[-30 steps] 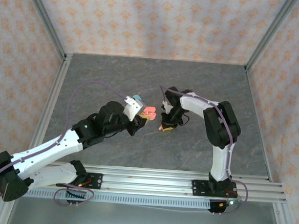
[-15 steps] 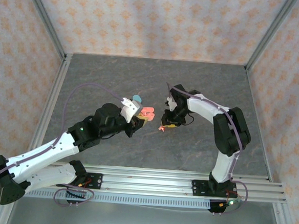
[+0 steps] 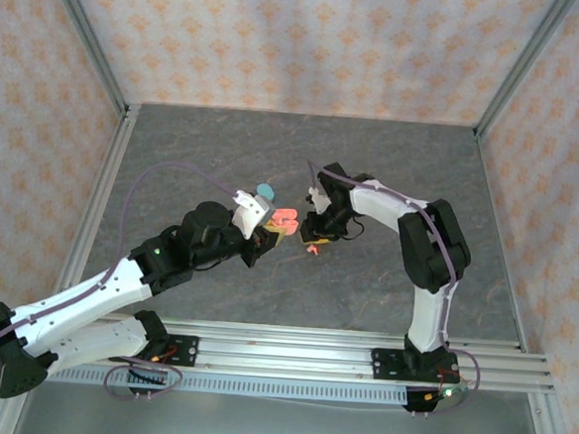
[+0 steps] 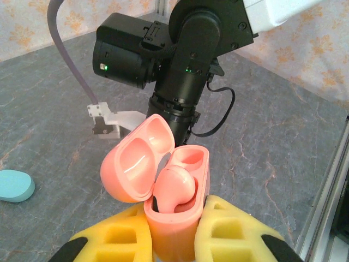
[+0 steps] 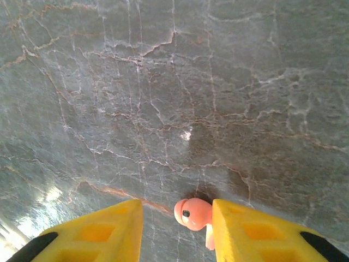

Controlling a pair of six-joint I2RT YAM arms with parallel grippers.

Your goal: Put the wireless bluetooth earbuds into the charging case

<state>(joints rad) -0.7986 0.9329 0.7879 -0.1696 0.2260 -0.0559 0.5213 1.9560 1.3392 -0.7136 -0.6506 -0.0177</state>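
Evidently pinched the open salmon-pink charging case (image 4: pixel 174 224) in the left fingers (image 4: pixel 232 234), one earbud (image 4: pixel 174 188) seated, offering the empty socket; spread the right fingers (image 5: pixel 256 234), loose earbud (image 5: pixel 192 214) touching only one.

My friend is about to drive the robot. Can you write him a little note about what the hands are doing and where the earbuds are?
Left hand: shut on the pink charging case, held up with its lid open.
Right hand: open, low over the table. The second pink earbud sits between its fingers, against one of them, not pinched.
Done: the first pink earbud is in the case; the slot beside it looks empty.
Left to do: grip the loose earbud and put it in the empty slot.
Also there: a light blue oval case lies on the table.
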